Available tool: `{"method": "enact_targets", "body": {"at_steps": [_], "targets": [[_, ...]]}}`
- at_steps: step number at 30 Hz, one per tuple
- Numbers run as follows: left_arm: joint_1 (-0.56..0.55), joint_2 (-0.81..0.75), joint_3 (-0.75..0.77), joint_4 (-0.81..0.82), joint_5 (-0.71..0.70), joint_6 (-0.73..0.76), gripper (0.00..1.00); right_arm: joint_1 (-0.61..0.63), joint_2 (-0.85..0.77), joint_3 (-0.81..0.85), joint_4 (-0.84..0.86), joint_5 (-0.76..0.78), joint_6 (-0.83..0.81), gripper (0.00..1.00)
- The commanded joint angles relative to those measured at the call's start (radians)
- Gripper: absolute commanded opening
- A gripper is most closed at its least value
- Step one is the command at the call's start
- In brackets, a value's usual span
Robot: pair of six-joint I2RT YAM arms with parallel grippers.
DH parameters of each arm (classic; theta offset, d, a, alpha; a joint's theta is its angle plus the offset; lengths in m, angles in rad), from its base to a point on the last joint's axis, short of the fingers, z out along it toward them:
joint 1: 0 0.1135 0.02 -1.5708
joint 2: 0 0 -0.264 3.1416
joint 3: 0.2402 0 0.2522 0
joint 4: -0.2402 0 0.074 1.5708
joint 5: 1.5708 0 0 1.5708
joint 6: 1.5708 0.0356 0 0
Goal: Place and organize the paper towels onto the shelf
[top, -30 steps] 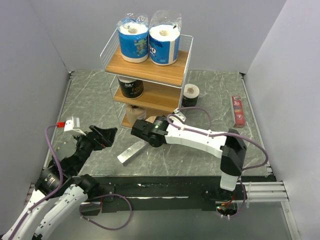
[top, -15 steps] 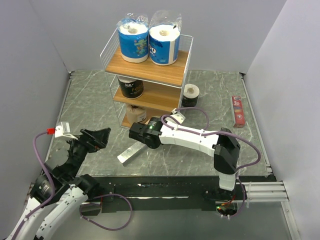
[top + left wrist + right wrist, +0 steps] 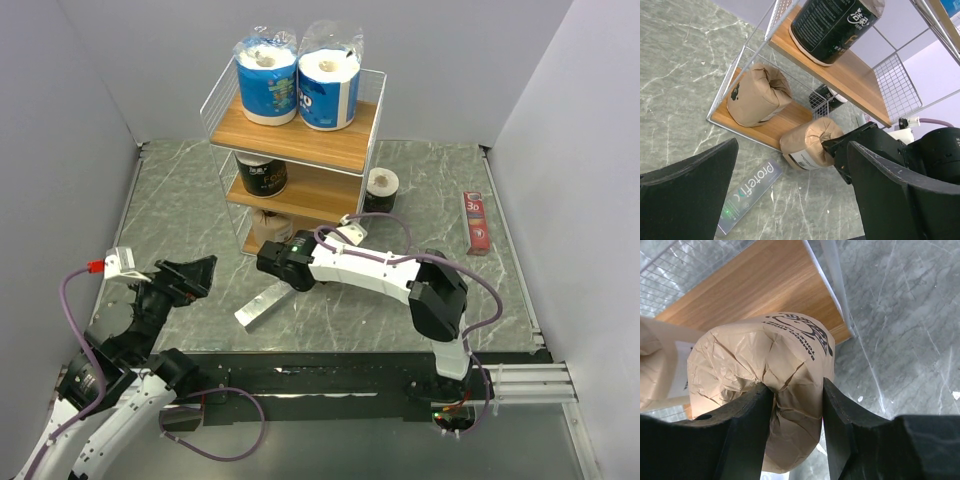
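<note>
Top view: the three-level rack of light wood boards in white wire [image 3: 305,142] stands at 12 o'clock on the table. Two blue plastic-wrapped rolls [image 3: 266,82] sit on its top board. One black-wrapped roll [image 3: 262,177] is on the mid board and one brown paper roll [image 3: 268,228] on the bottom board. A second black roll [image 3: 381,188] stands on the table just beside the rack, at its 3 o'clock. My R gripper [image 3: 272,258] is low at the rack's 6 o'clock. My L gripper [image 3: 203,275] hangs at 8 o'clock, well apart, jaws spread wide w/ nothing in them.

L wrist view: a second brown roll [image 3: 807,147] stands roughly upright at the front edge of the bottom board. The R gripper pinches its end. A flat silver bar [image 3: 747,200] lies on the table near it, at its 7 o'clock.

R wrist view: my two black fingers [image 3: 742,435] press into the crinkled paper end. The roll's far end is at the board's corner.

Step, I think: putting brown roll no. 2 next to its twin. Next I'd push it toward 12 o'clock till it rests fully on the wood, then let go. The loose black roll is left to do.
</note>
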Motion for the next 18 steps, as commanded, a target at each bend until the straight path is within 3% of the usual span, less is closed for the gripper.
{"method": "enact_targets", "body": {"at_steps": [1,7,15,18], "targets": [[-0.008,-0.017,0.012,0.008,-0.03,-0.015,0.96,-0.024,-0.024,0.007,0.068,0.092,0.388,0.49],[-0.011,-0.025,0.012,0.005,-0.038,-0.018,0.97,-0.045,-0.057,-0.045,0.21,0.109,0.265,0.49],[-0.028,-0.031,0.013,-0.003,-0.053,-0.023,0.96,-0.048,-0.021,-0.018,0.185,0.148,0.311,0.51],[-0.04,-0.035,0.013,-0.006,-0.064,-0.028,0.97,-0.046,-0.013,-0.004,0.146,0.154,0.343,0.61]]}}
